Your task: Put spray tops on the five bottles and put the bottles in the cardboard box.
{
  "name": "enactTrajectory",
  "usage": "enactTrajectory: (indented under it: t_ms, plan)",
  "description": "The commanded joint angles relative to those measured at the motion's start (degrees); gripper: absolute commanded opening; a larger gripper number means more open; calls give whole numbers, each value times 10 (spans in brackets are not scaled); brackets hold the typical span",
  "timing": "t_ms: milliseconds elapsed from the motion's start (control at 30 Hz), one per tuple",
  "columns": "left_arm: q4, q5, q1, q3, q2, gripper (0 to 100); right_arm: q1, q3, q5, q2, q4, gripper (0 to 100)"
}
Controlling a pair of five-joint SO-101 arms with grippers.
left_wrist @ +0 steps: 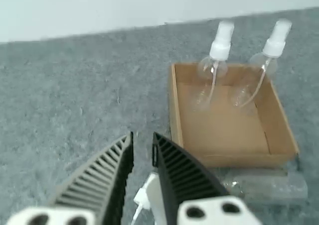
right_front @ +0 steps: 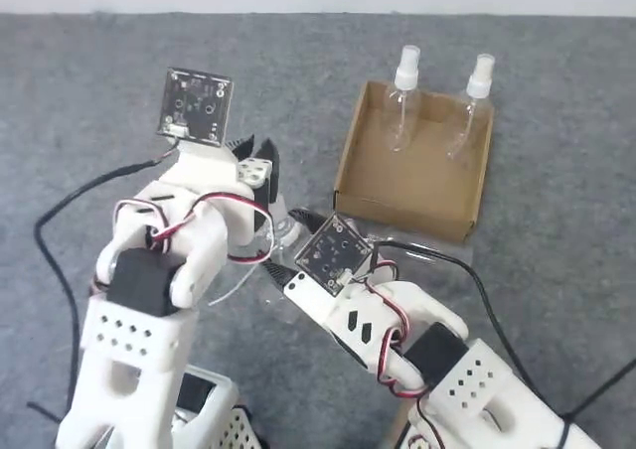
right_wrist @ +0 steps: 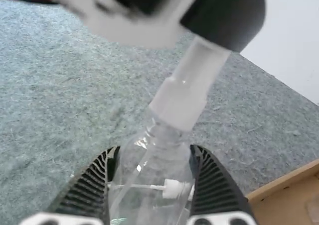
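Fig.: R gripper (right_wrist: 153, 155) clamped on the body of a clear bottle (right_wrist: 149, 195), one jaw pressed to each side; bottle is held tilted over the middle of the table (right_front: 99, 72), just off the near corner of the cardboard box (right_front: 397, 186). L gripper (left_wrist: 142, 140) is closed against a white spray top (right_wrist: 183, 93), which sits on the bottle's neck, just beyond the R jaws. Two capped bottles (right_front: 402, 106) (right_front: 472, 111) stand upright inside the box against its far wall, approx. one per far corner, well apart from both grippers

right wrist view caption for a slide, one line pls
Right jaws clamp a clear bottle while the left jaws press against a white spray top at its neck, over grey carpet.
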Motion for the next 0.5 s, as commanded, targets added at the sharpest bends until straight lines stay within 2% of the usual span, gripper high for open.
enactTrajectory:
  t_ms: [0, 300, 467]
  plan:
    - [17, -9, 1, 0, -25, 52, 7, -5, -5, -18, -18, 6]
    - [10, -8, 2, 95, -139, 51, 7, -5, -6, -18, -21, 6]
    - [7, -8, 2, 99, -159, 51, 7, -5, -6, -17, -21, 6]
